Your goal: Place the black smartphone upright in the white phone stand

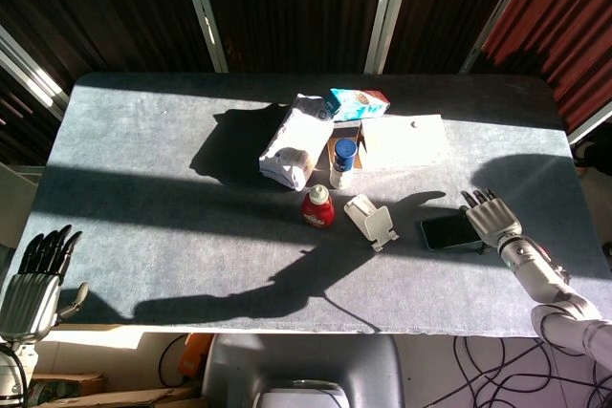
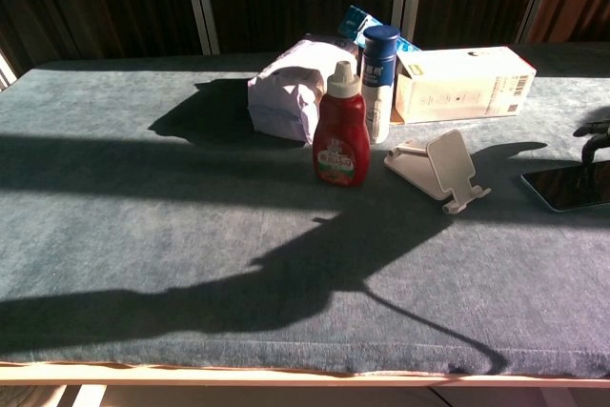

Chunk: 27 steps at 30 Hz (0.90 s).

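The black smartphone [image 1: 444, 232] lies flat on the grey tabletop, right of the white phone stand [image 1: 372, 220]; the chest view shows the smartphone [image 2: 570, 186] at its right edge and the stand [image 2: 439, 168] empty, its back plate tilted. My right hand [image 1: 490, 216] sits at the phone's right end with fingers spread, and I cannot tell whether it touches the phone. Only a dark fingertip [image 2: 593, 131] shows in the chest view. My left hand [image 1: 36, 277] hangs off the table's near left corner, fingers apart, holding nothing.
Left of the stand is a red bottle [image 1: 317, 205]. Behind it stand a blue-capped bottle [image 1: 343, 161], a white bag [image 1: 296, 141], a teal packet [image 1: 356, 101] and a white box [image 1: 405, 141]. Long arm shadows cross the grey table [image 1: 143, 198].
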{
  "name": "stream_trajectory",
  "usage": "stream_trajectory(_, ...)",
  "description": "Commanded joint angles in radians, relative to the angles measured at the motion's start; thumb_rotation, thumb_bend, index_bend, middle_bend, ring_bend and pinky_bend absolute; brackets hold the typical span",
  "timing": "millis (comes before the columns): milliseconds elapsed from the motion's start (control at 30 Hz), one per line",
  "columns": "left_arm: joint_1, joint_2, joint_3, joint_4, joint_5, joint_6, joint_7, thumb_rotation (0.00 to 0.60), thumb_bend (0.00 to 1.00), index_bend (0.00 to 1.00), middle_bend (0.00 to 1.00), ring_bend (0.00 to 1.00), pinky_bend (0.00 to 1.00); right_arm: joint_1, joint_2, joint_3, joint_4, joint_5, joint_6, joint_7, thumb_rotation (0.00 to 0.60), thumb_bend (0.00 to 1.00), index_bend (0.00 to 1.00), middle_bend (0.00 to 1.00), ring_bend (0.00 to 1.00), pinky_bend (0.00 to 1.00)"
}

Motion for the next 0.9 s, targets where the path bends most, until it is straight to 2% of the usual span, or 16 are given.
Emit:
stream_trajectory(33,-0.001,-0.001,0.000,-0.001,-0.001,-0.002,0.003,0.600,0.37,0.00,0.01,0.00,0.05,-0.002,0.004,0.006,0.007,-0.041,0.000,0.090,0.600,0.30,0.37,0.13,0.00,0.00)
stream_trajectory(233,-0.002,-0.002,0.000,-0.004,-0.005,-0.006,0.011,0.600,0.37,0.00,0.01,0.00,0.05,-0.006,-0.018,0.002,0.055,-0.102,-0.001,0.246,0.600,0.30,0.36,0.20,0.00,0.00)
stream_trajectory(500,0.000,0.000,0.001,-0.005,-0.004,-0.003,0.010,0.600,0.37,0.00,0.03,0.00,0.05,-0.006,-0.032,-0.012,0.095,-0.182,-0.007,0.473,0.600,0.30,0.34,0.22,0.00,0.01)
stream_trajectory(733,0.000,0.000,0.001,-0.004,-0.002,-0.003,0.008,0.600,0.37,0.00,0.03,0.00,0.05,-0.010,-0.036,-0.039,0.132,-0.242,0.011,0.611,0.600,0.30,0.44,0.32,0.07,0.07)
stream_trajectory(900,-0.001,0.000,0.004,-0.005,0.000,-0.006,0.013,0.600,0.37,0.00,0.03,0.00,0.05,-0.012,-0.058,-0.059,0.176,-0.269,0.017,0.664,0.600,0.30,0.47,0.34,0.09,0.09)
